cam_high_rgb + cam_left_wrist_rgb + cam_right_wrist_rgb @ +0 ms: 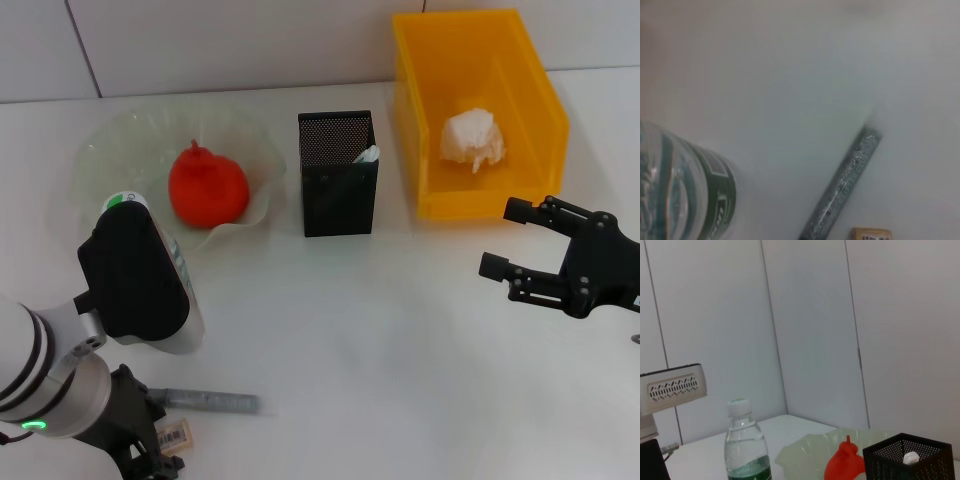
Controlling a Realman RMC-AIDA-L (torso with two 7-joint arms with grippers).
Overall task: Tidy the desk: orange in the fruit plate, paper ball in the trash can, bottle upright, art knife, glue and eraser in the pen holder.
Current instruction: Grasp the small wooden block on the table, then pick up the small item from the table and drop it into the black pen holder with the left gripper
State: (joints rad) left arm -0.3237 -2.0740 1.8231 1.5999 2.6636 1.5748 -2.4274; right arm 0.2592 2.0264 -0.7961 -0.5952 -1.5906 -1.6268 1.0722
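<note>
Near the desk's left edge: bottle [172,262] upright beside plate [120,140] holding orange [207,185].
Bin [425,80]: paper ball [472,139] inside.
Right gripper [510,240]: fingers spread, empty.
Left gripper: cannot tell.

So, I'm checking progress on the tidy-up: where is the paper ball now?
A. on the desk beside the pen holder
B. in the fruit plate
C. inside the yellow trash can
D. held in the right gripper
C: the paper ball lies inside the trash can, while the right gripper holds nothing.
</note>
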